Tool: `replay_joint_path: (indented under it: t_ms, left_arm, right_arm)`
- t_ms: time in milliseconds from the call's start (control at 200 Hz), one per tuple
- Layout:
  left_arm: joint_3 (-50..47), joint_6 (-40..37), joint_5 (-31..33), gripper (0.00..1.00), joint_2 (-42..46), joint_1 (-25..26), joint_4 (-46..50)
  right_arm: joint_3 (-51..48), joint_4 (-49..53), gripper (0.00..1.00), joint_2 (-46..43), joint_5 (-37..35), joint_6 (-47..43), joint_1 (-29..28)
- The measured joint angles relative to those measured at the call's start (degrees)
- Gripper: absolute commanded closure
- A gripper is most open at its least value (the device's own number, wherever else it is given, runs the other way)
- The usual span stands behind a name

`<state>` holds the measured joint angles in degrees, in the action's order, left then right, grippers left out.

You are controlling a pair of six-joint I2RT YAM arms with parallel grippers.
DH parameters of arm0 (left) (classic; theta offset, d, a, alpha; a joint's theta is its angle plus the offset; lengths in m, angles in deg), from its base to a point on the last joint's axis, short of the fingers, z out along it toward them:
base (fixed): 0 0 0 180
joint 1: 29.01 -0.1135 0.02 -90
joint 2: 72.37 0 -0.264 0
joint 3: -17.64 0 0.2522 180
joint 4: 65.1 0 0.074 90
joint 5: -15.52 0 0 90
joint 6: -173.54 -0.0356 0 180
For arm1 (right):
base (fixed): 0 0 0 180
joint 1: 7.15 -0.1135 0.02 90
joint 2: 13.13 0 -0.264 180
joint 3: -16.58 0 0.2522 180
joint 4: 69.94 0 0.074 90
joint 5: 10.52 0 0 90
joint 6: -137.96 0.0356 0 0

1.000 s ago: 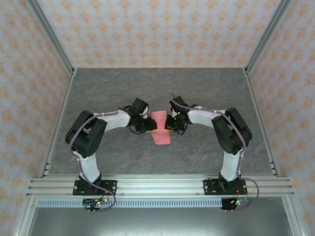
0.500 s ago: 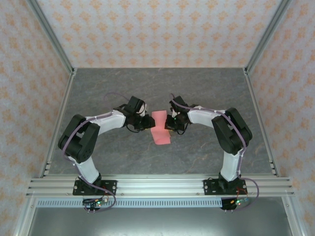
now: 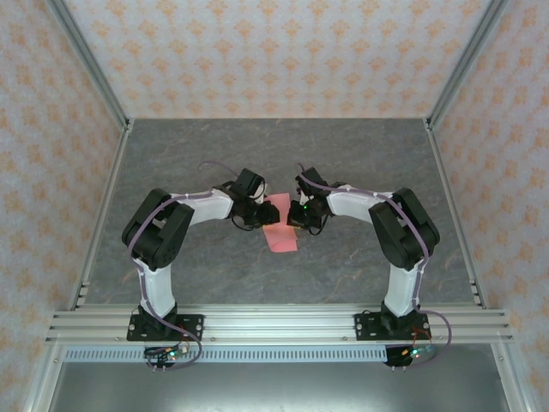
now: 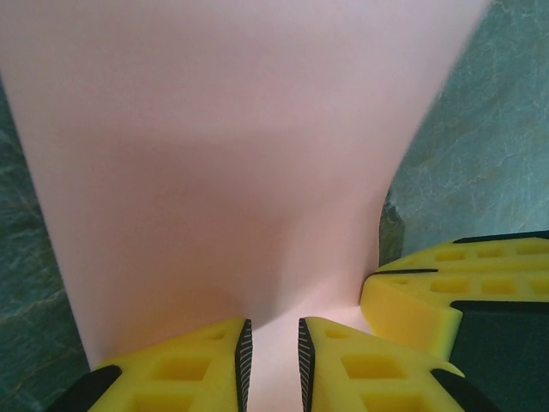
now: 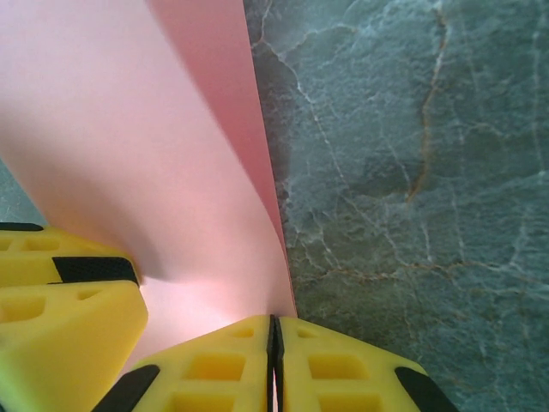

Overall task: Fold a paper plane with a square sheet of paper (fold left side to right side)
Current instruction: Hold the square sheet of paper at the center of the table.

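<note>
At the near edge, both bases sit bolted to the rail (image 3: 274, 324). From there the left arm (image 3: 154, 236) and right arm (image 3: 403, 227) bend inward and meet over the middle of the grey marbled worktop (image 3: 274, 154).

The paper (image 3: 280, 227) lies between them, a pink strip longer than it is wide. It is slightly skewed, its near end toward the right.

The left jaws are at its left edge and stand narrowly apart. In the left wrist view, their black pads (image 4: 243, 352) leave a slim gap with pink showing through it, and the sheet rises ahead of them in a bowed curve. Whether the pads touch the paper I cannot tell.

The right jaws are pressed together at the paper's right edge. In the right wrist view, the yellow fingers (image 5: 343, 369) close to a thin seam, and the sheet's edge runs straight into it, pinched. The left fingertips show just beside them.

Past the paper the worktop runs back to patterned walls (image 3: 274, 51).
</note>
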<state>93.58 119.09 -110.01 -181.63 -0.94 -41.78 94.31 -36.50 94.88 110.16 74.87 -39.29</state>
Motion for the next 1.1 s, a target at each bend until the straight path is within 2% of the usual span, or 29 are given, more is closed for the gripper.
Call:
replay_joint_path:
  t_ms: [330,641,801,1101]
  left_arm:
    - [-1.9,0.9,0.2,0.77,0.0,0.1,-2.9]
    - [-2.0,1.1,0.9,0.77,0.0,0.5,-3.4]
    - [-2.0,1.1,1.0,0.77,0.0,0.5,-3.4]
    - [-2.0,1.0,1.0,0.77,0.0,0.5,-3.4]
  right_arm:
    - [-0.4,-1.1,0.88,-1.2,0.8,-0.6,0.4]
    - [4.5,-6.2,0.89,-2.4,5.4,0.5,4.3]
    - [8.0,-8.9,0.89,0.5,7.0,1.4,4.2]
    - [8.1,-9.1,0.89,6.6,7.1,2.2,4.0]
